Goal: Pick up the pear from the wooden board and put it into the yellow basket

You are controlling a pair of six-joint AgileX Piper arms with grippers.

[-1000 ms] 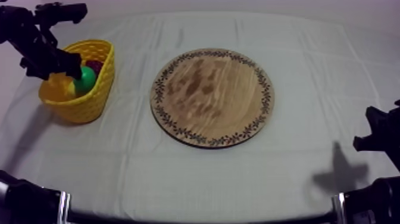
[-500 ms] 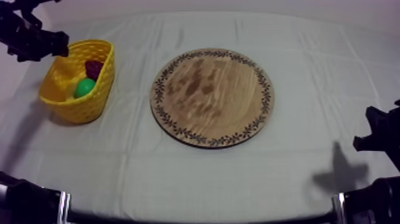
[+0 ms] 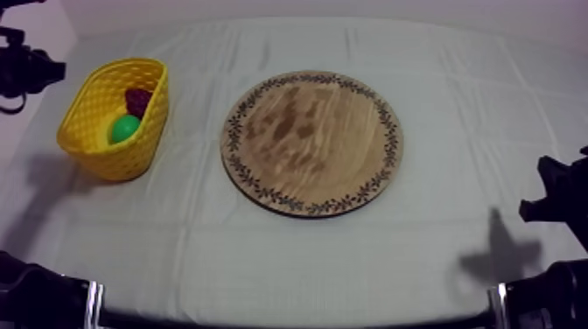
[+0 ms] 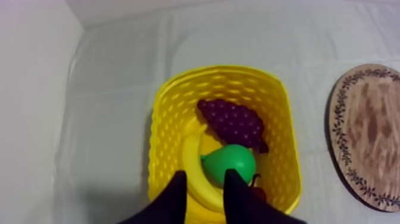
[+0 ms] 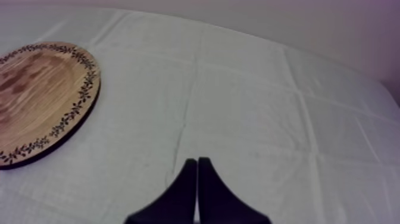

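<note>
One green pear (image 4: 231,164) lies inside the yellow basket (image 4: 169,113), beside a banana (image 4: 191,161) and a bunch of grapes (image 4: 233,122). Left end effector (image 4: 204,176): fingers apart, empty, above the basket's rim. Right end effector (image 5: 197,162): fingers pressed together on nothing, over the desk (image 5: 238,101) near the wooden board (image 5: 36,89).

The left arm (image 3: 26,72) sits at the top view's upper left, the left gripper (image 4: 203,174) spread and empty, while the right arm (image 3: 556,199) rests low right, the right gripper (image 5: 197,162) pressed into a wedge.
</note>
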